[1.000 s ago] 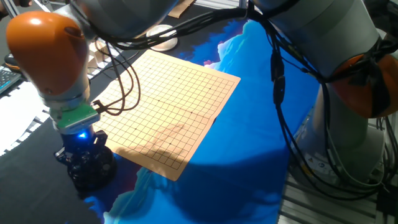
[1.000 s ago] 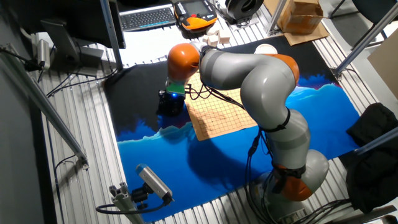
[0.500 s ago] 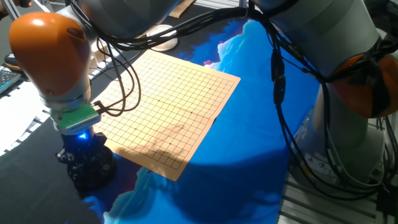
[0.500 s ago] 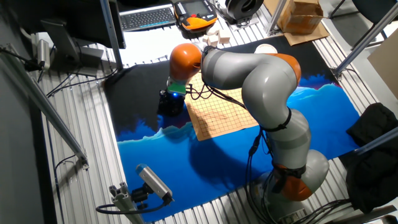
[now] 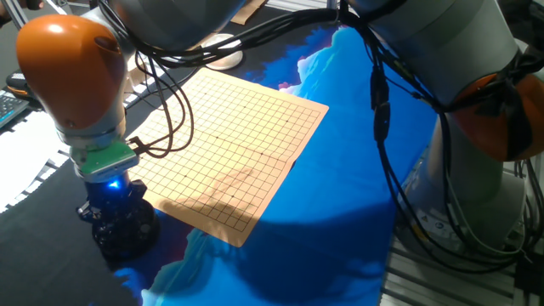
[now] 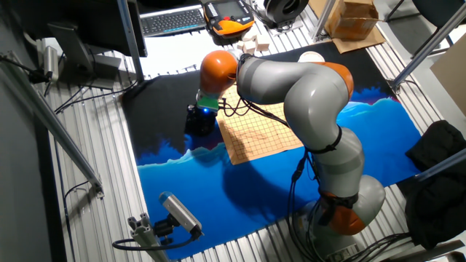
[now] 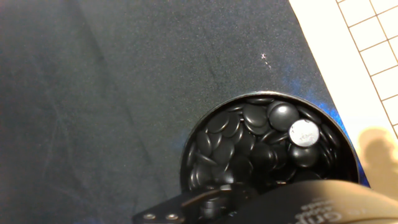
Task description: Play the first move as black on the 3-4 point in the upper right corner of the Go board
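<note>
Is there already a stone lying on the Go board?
No: in the fixed view from the side, the Go board shows only its bare grid, while the black stones all sit in the bowl beside it.

Go board [image 5: 229, 144]: grid surface open, no stones on it. Bowl of black stones [image 7: 268, 146]: just off its edge, under the gripper [image 5: 115, 212]. Cables [image 5: 166, 102]: hanging above the board at 10 o'clock.

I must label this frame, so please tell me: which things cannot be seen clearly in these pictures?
- Gripper: its dark body hides the fingers in both fixed views; the hand view shows none, so open or shut is unknown.
- Bowl of black stones: cut off by the hand view's bottom edge.
- Go board: mostly covered by the arm in the other fixed view.
</note>
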You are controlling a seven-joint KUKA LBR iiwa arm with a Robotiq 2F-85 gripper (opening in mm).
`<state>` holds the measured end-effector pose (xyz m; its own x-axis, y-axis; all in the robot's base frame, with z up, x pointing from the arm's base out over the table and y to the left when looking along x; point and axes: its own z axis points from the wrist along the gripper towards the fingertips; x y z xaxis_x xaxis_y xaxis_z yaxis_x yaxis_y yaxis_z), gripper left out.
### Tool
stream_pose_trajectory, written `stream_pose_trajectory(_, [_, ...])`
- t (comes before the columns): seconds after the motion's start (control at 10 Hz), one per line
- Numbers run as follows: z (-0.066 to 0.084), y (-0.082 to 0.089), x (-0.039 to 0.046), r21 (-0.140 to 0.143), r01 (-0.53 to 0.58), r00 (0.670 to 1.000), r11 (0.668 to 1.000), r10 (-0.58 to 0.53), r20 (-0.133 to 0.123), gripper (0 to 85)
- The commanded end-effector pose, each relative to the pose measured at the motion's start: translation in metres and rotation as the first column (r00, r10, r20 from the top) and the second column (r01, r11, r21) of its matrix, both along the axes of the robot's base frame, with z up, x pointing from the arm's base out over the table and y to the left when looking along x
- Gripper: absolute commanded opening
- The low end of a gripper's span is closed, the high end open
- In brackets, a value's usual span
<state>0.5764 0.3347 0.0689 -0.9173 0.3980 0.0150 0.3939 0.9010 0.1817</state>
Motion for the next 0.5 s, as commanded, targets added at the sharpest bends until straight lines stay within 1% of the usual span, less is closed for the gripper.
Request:
stream_pose_trajectory(0.0, [0.0003, 0.0002, 0.0001, 0.002, 0.004, 1.0, 1.0, -0.004, 0.001, 34.0])
stream_pose_trajectory(0.3, [-0.0009, 0.0004, 0.001, 0.005, 0.006, 1.0, 1.0, -0.006, 0.006, 34.0])
stream_pose_trajectory(0.4, [-0.0028, 0.0005, 0.0025, 0.006, 0.006, 1.0, 1.0, -0.006, 0.01, 34.0])
